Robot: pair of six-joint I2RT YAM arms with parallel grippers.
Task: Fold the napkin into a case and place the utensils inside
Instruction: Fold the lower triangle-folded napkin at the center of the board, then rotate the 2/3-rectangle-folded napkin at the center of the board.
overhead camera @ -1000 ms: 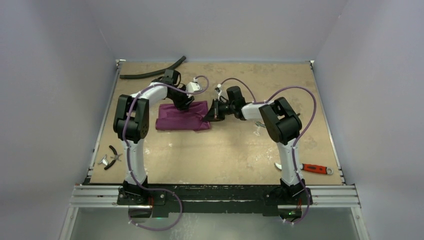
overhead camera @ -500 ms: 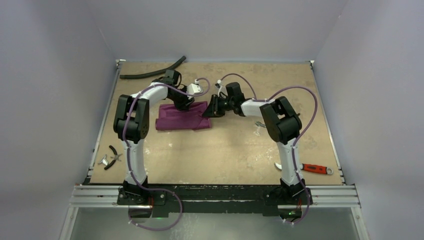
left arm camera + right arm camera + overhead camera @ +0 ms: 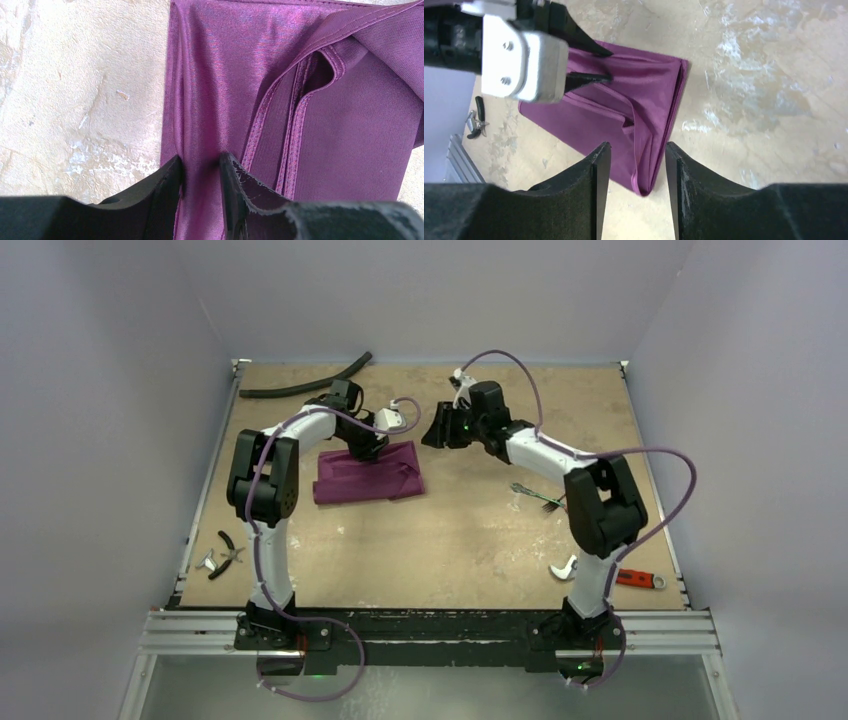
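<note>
The plum-purple napkin (image 3: 366, 473) lies folded into a rough rectangle on the table, left of centre. Its layered hems show in the left wrist view (image 3: 300, 100). My left gripper (image 3: 368, 447) is at its far edge, part open around a ridge of the cloth (image 3: 200, 165). My right gripper (image 3: 438, 431) is open and empty, raised above the table just right of the napkin. The napkin's right corner (image 3: 644, 150) shows far below between its fingers. My left gripper (image 3: 606, 65) shows there too. The slim utensils (image 3: 536, 497) lie on the table to the right, under the right arm.
A black hose (image 3: 305, 386) lies along the far left edge. Small black-handled pliers (image 3: 226, 551) lie near the left edge, also in the right wrist view (image 3: 475, 118). A red-handled tool (image 3: 634, 578) lies at the near right.
My right gripper has left the napkin's right edge, risen and swung toward the far side. The napkin's right edge still has loose, raised folds. The left gripper has stayed in place.
</note>
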